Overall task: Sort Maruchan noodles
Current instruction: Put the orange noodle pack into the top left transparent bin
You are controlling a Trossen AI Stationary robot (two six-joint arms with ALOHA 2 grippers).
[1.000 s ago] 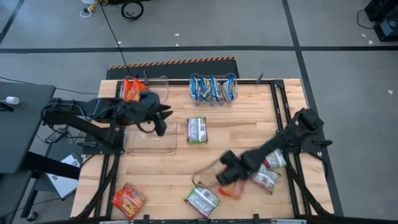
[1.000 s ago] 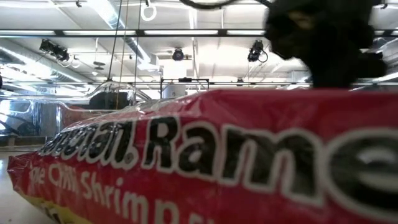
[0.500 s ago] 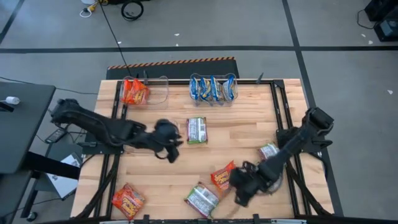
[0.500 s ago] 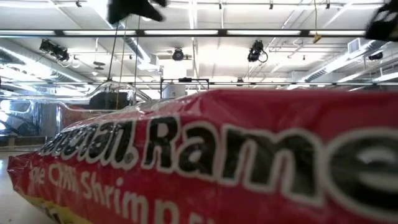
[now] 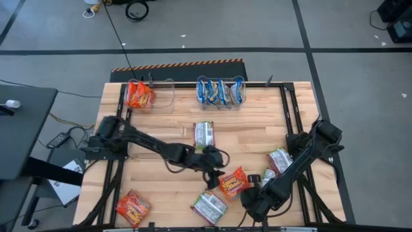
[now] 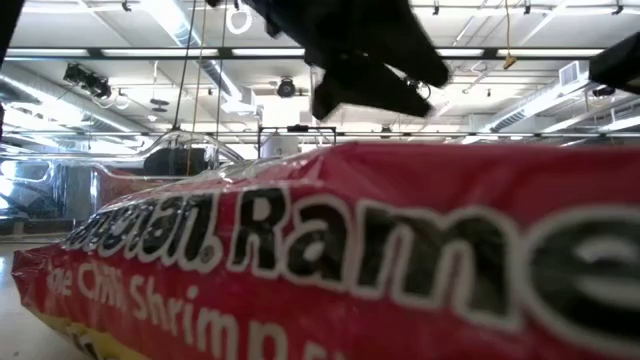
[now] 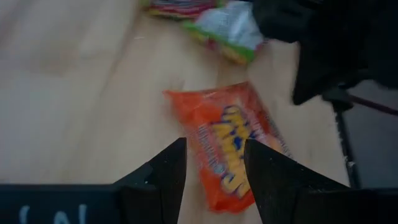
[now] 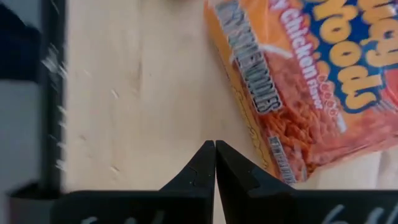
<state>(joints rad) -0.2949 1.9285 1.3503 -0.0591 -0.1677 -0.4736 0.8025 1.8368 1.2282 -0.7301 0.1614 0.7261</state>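
An orange-red noodle packet [image 5: 233, 182] lies flat on the table near its near edge. My left gripper [image 5: 215, 173] hovers over it, open, its fingertips [image 7: 214, 146] straddling the packet's end [image 7: 233, 155] without clear touch. My right gripper [image 5: 250, 203] is shut [image 8: 215, 144], just near-right of the same packet [image 8: 311, 81]. Green-and-white packets lie at mid-table [image 5: 204, 134], by the near edge [image 5: 209, 206] and on the right [image 5: 280, 160]. Another orange-red packet [image 5: 132, 207] lies near-left. A red packet [image 6: 320, 260] fills the low view.
Two clear bins stand at the far edge: one with orange-red packets [image 5: 143, 94], one with blue-and-yellow packets [image 5: 221, 91]. The right arm [image 7: 336, 43] is close beside my left gripper. Bare wood shows between the bins and the near packets.
My left arm has swung from the far-left bin across the table toward the near right and now stands over the orange-red packet. My right gripper has drawn back from that packet toward the near edge, leaving it lying uncovered on the table.
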